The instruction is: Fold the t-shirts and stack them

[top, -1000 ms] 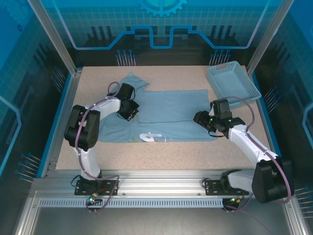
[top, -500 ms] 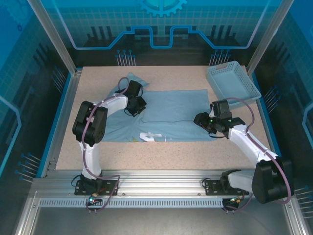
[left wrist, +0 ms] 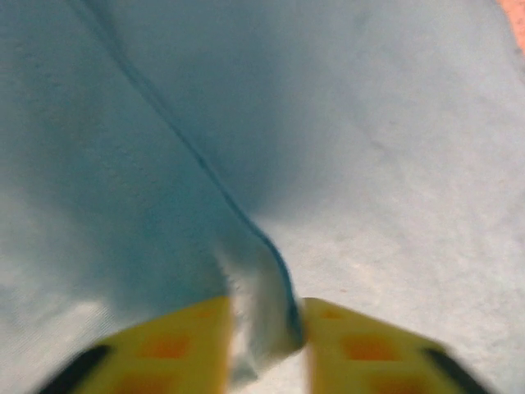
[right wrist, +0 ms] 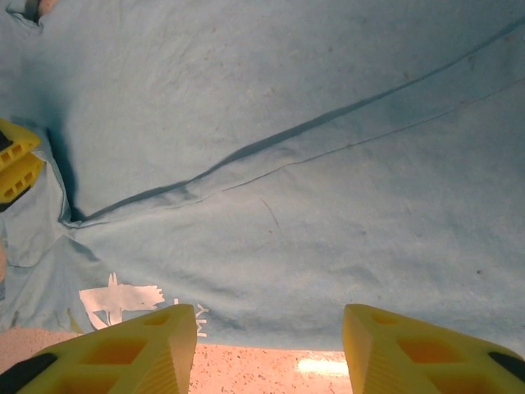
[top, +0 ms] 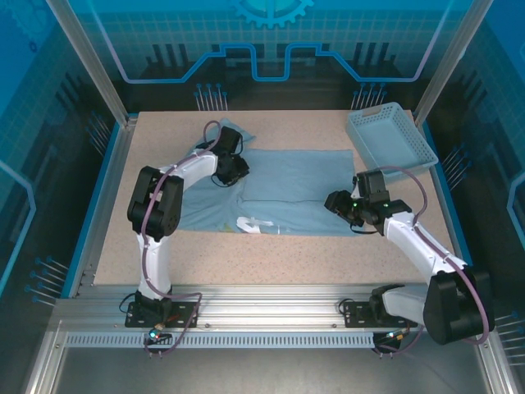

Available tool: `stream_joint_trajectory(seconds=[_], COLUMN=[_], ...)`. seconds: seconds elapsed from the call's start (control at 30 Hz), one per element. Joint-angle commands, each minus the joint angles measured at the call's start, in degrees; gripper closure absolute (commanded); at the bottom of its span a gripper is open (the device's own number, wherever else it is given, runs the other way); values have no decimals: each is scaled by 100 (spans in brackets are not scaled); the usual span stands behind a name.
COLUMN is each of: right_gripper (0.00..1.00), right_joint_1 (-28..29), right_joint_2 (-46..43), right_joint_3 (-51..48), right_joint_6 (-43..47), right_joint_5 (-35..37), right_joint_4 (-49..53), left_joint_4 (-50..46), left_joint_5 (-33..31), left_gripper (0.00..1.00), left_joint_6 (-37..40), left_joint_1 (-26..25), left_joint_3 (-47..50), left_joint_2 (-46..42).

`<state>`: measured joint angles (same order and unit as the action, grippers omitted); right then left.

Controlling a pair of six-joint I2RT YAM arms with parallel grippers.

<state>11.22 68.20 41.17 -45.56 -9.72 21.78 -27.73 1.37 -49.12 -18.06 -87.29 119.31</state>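
A pale dusty-blue t-shirt [top: 287, 185] is showing white lettering [top: 253, 226] against a speckled sandy-beige counter [top: 287, 254] edged in bright blue. The mesh basket [top: 392, 139] is showing light blue. The left arm [top: 152, 205] and right arm [top: 418, 242] are wearing black and white, the left claw [left wrist: 264, 349] and right claw [right wrist: 269, 345] gleaming yellow with orange insets.

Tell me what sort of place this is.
Probably a robotics lab test cell: an aluminium frame with blue printed panels encloses a table where the left arm and right arm handle a t-shirt.
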Motion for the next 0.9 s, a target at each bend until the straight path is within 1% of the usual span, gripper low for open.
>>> stream_joint_trajectory(seconds=[0.0,0.03,0.07,0.17,0.23,0.3,0.43,0.57,0.67,0.77,0.87], right_gripper=[47,47,47,47,48,50,53,57,59,60,60], right_joint_1=[-108,-192,-274,-507,-541,-517,-380,-327,-323,-355,-323], right_joint_2=[-62,-55,-29,179,412,642,989,1372,1707,1933,2074], right_joint_3=[-82,-65,-65,-28,35,54,23,5,67,30,188], right_joint_6=[-19,-14,1,51,66,-27,-256,-419,-559,-793,-864], right_joint_5=[-52,-31,-18,44,100,95,135,190,286,353,498], right_joint_4=[36,95,143,303,398,374,125,-48,41,55,291], left_joint_4=[-719,-783,-877,-1158,-1057,-965,-376,65,437,598,529], left_joint_5=[-526,-653,-804,-1084,-903,-567,-76,43,172,191,58], left_gripper=[38,34,34,36,41,47,58,63,66,69,72], left_joint_6=[152,156,143,-98,-329,-522,-999,-1483,-2120,-2732,-2976], left_joint_1=[-57,-57,-44,139,430,770,1284,1539,1734,1865,1877], left_joint_3=[-56,57,182,880,1654,2276,3250,3706,4196,4676,4897], left_joint_2=[-182,-454,-699,-1578,-2163,-2460,-2719,-2509,-2438,-2565,-2851])
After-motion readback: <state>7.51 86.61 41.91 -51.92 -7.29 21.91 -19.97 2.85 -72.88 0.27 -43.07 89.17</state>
